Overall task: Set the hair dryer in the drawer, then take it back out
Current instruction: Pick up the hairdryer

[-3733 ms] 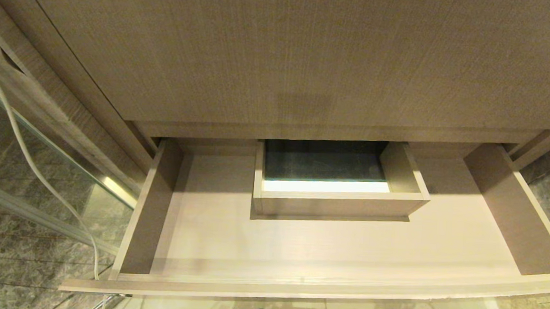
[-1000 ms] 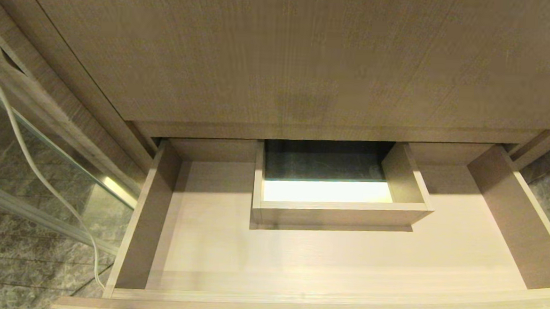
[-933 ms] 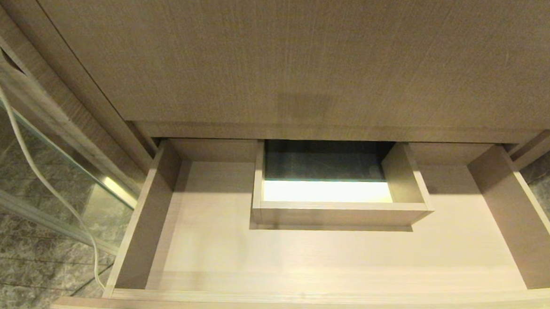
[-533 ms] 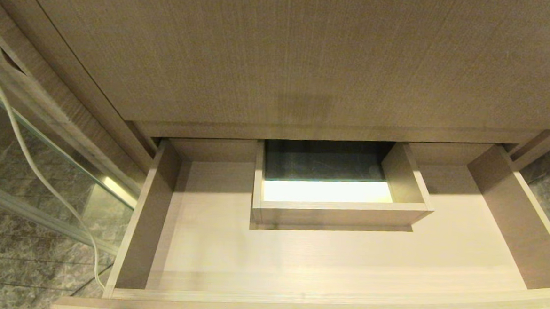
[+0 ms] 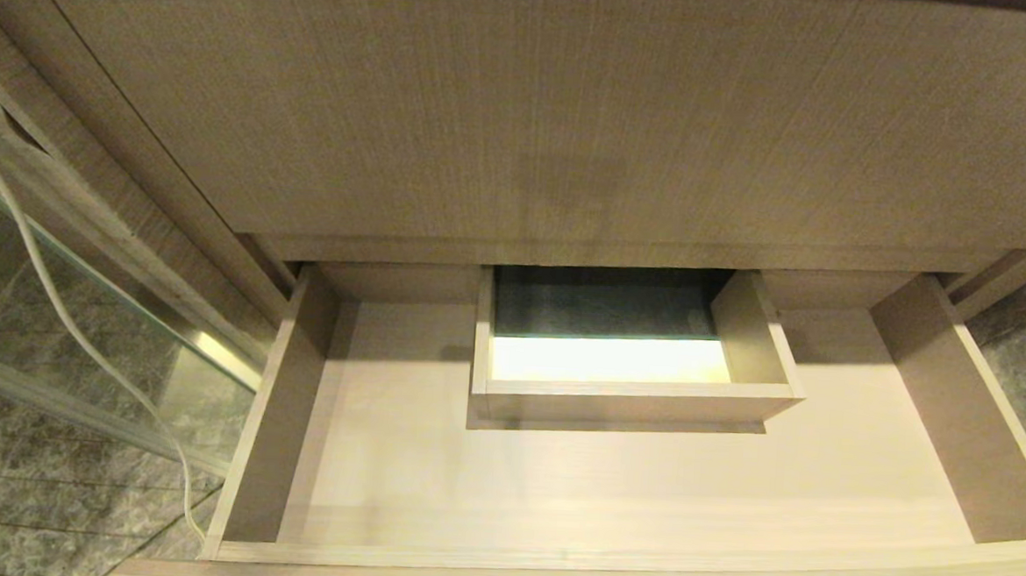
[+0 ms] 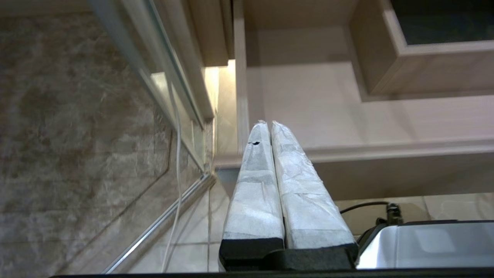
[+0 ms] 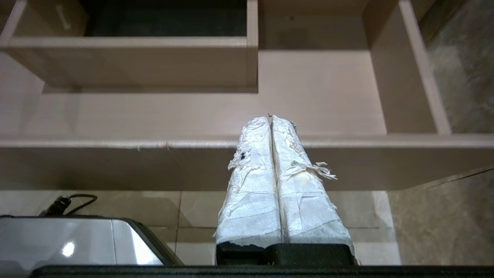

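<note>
Light wood-grain, wide shallow drawer (image 5: 607,495) is pulled out, nothing in it, boxed cutout (image 5: 632,364) at 12 o'clock. View's crept up slightly, nothing else moved. Both left gripper (image 6: 269,124) and right gripper (image 7: 270,117) are pressed together, empty. Hair dryer's nowhere visible, so placing hasn't started, I reckon.

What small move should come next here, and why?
Probably look away from the drawer to find the hair dryer: the drawer stands open with nothing in it, no dryer shows in any view, and both the left gripper and right gripper are shut, holding nothing.
</note>
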Available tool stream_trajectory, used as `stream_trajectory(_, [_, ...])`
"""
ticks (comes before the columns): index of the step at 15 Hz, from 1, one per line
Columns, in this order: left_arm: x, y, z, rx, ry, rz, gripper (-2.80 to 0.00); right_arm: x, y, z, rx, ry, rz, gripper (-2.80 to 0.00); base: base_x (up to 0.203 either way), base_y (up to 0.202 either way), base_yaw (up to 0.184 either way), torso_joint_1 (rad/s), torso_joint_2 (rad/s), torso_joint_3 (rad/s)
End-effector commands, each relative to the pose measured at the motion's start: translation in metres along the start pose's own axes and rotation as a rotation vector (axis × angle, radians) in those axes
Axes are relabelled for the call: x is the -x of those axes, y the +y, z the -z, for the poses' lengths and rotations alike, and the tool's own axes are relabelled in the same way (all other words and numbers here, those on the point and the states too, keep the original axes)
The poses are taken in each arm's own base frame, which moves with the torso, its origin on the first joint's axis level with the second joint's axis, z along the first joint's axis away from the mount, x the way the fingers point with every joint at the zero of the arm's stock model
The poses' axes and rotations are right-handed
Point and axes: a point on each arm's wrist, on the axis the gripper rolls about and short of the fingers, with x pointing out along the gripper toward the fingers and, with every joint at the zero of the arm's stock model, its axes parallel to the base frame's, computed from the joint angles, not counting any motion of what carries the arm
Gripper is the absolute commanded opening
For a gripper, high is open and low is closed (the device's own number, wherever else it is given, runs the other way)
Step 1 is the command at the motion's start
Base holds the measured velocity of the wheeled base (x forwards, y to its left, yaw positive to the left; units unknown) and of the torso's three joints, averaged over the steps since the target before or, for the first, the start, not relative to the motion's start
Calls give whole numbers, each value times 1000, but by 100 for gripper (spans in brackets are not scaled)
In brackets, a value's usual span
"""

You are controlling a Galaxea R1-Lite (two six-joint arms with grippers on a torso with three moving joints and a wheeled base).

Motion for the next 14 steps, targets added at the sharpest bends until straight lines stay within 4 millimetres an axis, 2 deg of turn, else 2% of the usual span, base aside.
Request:
stream_trajectory(1, [0,0,0,0,1,-1,-280,0,0,0,-1,0,-1,-280,0,0,0,124,-548,-281])
stream_trajectory(4, [0,0,0,0,1,-1,-280,0,0,0,0,0,0,-280,0,0,0,30,-541,-265])
stream_trajectory(14, [0,0,0,0,1,-1,-280,0,0,0,-8,0,2,-280,0,0,0,269,-478,-269])
